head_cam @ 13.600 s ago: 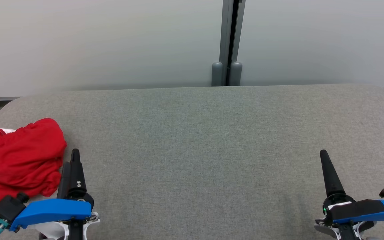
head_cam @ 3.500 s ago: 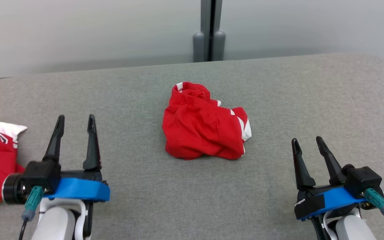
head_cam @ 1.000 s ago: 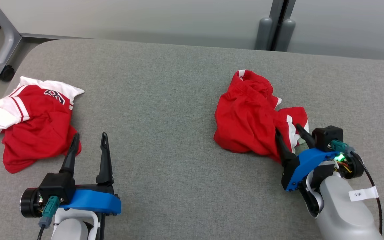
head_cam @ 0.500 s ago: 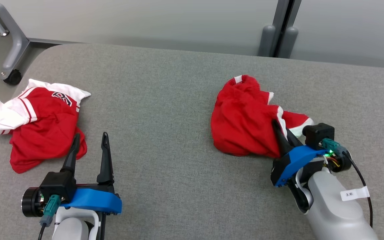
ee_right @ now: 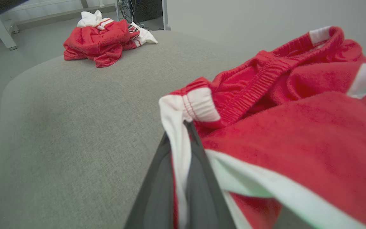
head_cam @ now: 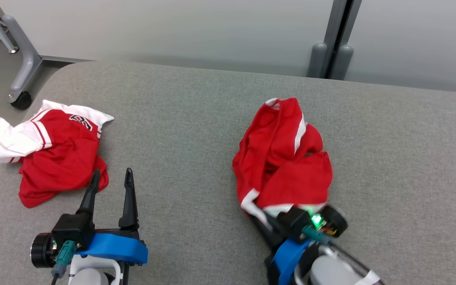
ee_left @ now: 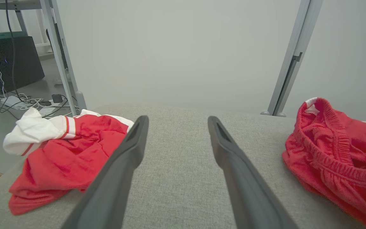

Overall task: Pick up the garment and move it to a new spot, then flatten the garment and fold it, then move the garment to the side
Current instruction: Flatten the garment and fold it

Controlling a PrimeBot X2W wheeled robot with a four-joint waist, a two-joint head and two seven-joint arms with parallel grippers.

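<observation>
Near the middle of the grey padded table point(head_cam: 180, 99), gripping the red shorts point(head_cam: 283, 166) by the waistband, at its white side stripe, with the right gripper point(ee_right: 179, 137), both dark fingers pressing together on the cloth. Draping bunched over those fingers at the near end and stretching away toward the far edge, elastic waistband running along the left side. Holding the left gripper point(head_cam: 112, 172) over the near left of the table, fingers spread wide, grasping nothing, tips pointing toward the far edge. Lying near those tips, at the table's left end and well apart from the shorts: a crumpled red and white jersey point(head_cam: 54, 162). Standing behind the table: a pale wall point(head_cam: 172, 31) and a grey post point(head_cam: 337, 35).
</observation>
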